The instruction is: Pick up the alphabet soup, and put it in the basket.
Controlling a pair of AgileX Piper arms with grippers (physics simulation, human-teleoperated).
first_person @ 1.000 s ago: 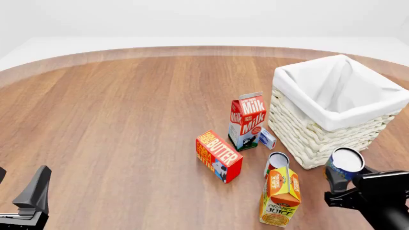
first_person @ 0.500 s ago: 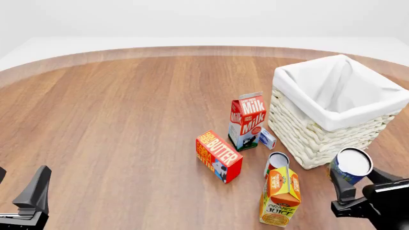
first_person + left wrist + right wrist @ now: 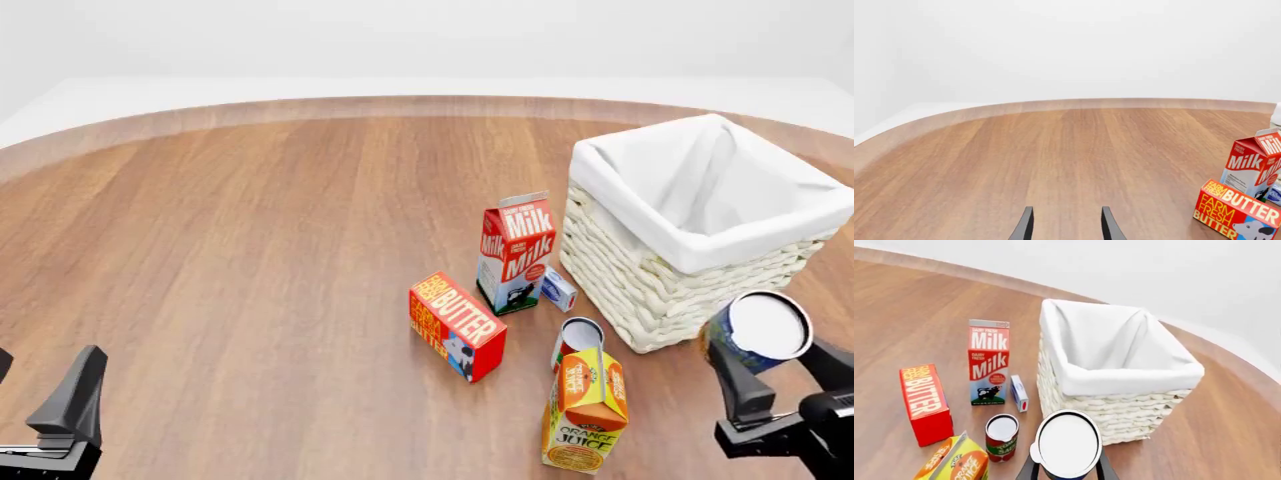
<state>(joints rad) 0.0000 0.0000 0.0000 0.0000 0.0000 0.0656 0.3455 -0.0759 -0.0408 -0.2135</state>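
1. The small cylindrical alphabet soup can with blue and yellow-green label and whitish flat top (image 3: pixel 763 331) has moved up and to the right over the last second, from low beside the orange juice carton to a spot just off the near right corner of the large square off-white wicker basket with white cloth lining (image 3: pixel 654 285).
2. The right pincer (image 3: pixel 787 388) is clamped around the can, one finger on each side, holding it clear of the brown wooden counter (image 3: pixel 267 250).
3. I judge the lift still under way; the carry over the rim and the release remain.
4. The left pincer (image 3: pixel 1064 225) sits unmoved, fingers spread and holding nothing.
5. Readable writing: "Milk" on the red-and-white carton (image 3: pixel 515 252), "BUTTER" on the red-and-orange box (image 3: pixel 455 325), "ORANGE JUICE" on the orange carton (image 3: pixel 585 408).
6. The red-labelled can (image 3: pixel 1001 437) stands between the juice carton and the basket; its lettering reads roughly "TOMATO SAUCE".
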